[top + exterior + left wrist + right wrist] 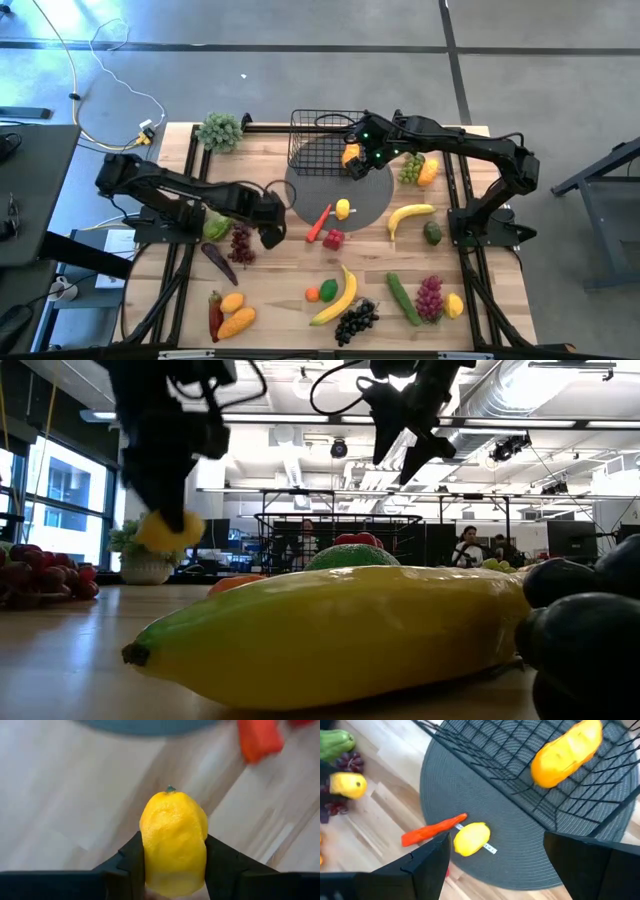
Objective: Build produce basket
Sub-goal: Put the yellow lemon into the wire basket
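1. The left claw (pixel 175 870) is clamping a lemon (pixel 173 842) left of centre in the high view; it should be lifting clear before carrying.
2. The basket (pixel 315 140) is sitting at upper centre on the desk (pixel 280 300).
3. The right claw (pixel 495 855) is hanging over the basket, fingers apart.

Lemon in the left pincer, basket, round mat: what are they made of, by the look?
Lemon: likely moulded plastic, dimpled matte skin, even yellow. Basket: thin black wire grid, probably coated metal. Round mat: grey woven fibre or vinyl, fine ribbed rings.
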`<act>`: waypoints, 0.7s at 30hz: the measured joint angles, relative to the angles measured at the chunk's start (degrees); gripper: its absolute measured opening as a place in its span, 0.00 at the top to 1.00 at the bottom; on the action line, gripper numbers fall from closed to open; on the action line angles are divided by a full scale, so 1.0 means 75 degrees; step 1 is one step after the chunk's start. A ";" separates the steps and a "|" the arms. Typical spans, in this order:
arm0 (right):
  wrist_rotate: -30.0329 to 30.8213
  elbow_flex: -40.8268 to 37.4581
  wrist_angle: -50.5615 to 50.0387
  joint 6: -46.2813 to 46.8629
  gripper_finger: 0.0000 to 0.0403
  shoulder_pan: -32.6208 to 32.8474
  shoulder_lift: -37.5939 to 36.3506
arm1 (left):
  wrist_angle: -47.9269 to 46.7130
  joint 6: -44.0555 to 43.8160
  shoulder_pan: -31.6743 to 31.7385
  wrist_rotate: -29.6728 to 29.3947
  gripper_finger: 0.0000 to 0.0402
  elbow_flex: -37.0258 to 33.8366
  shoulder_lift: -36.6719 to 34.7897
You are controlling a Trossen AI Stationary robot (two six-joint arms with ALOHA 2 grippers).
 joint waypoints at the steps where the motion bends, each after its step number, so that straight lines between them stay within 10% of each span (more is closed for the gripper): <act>1: -0.0064 0.0000 0.0000 0.0083 0.26 0.0048 0.0000 | 0.0033 0.0142 0.0073 -0.0110 0.66 0.0118 -0.0080; 21: 0.1156 0.0000 -0.0164 0.3085 0.26 0.1722 0.0000 | 0.1620 0.3743 0.2894 -0.0067 0.66 0.1157 -0.0555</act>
